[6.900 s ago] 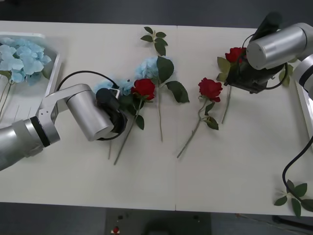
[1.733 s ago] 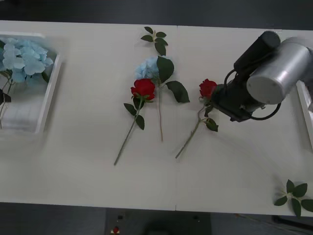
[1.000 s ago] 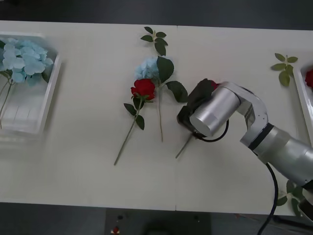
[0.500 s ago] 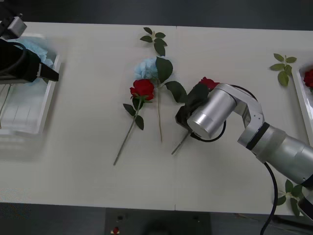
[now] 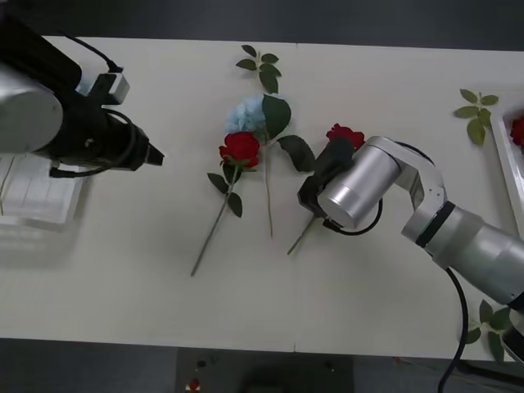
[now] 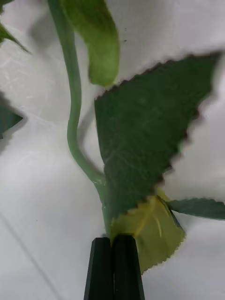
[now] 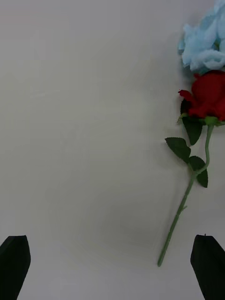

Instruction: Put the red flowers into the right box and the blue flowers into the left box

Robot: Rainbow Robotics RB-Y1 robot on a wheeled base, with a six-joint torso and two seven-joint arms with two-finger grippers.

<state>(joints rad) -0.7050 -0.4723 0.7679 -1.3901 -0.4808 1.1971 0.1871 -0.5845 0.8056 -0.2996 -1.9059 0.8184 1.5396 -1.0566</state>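
Right gripper (image 6: 112, 243) pinches a red rose's stem (image 5: 304, 235); another rose (image 5: 240, 147) and blue flower (image 5: 246, 113) wait at its nine o'clock; left gripper (image 7: 112, 255) spread.

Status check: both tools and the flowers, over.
Right tool shut on stem of red artificial rose at table centre. Left tool open, hovering near white ridged plastic tray. Another rose and pale blue hydrangea remain.

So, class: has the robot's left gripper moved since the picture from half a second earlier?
Yes. The left gripper, jaws open, has moved from beside the left box out over the table, toward the red rose at the middle.
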